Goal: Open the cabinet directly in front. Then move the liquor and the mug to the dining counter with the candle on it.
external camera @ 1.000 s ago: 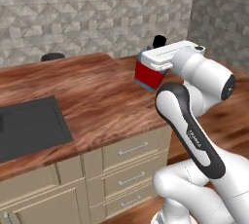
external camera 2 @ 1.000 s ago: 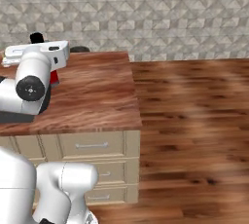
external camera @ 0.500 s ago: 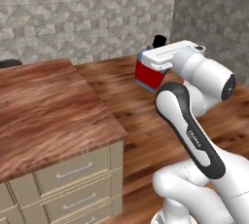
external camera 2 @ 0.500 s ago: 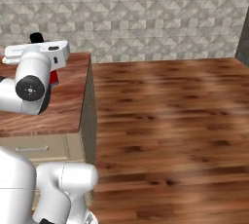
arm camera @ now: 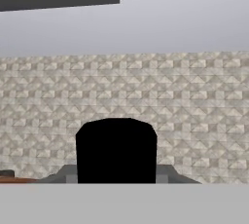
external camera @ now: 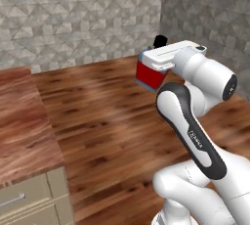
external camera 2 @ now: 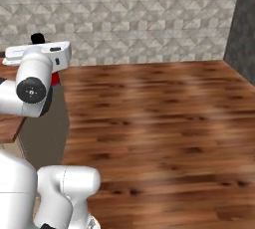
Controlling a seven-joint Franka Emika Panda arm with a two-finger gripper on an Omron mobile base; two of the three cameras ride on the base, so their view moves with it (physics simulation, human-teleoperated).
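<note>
Currently, scene: kitchen with wood plank floor (external camera 2: 159, 123) and grey patterned stone wall (external camera: 78, 18).
Arm: white arm (external camera: 195, 136) rises from lower right of left base view, lower left of right base view, hand held high and level.
Jaws: closed on the liquor (external camera: 150, 75), bottle sits just under the white hand, carried in the air over the floor.
Liquor in left base view: red lower body tucked under the hand, black cap poking up behind it.
Liquor in right base view: mostly hidden by the hand, a sliver of red (external camera 2: 55, 77) at the hand's right edge, black cap on top.
Liquor in hand view: black cap (arm camera: 116, 150) right in front of the camera, upright, stone wall behind it.
Table: reddish-brown wood top (external camera: 22, 121) at left edge of left base view, beige drawers (external camera: 29, 202) below with a silver handle.
Table vs liquor: well apart, bottle is out over the floor, not above the table.
Right base view: table edge (external camera 2: 10, 123) at far left, behind the arm.
</note>
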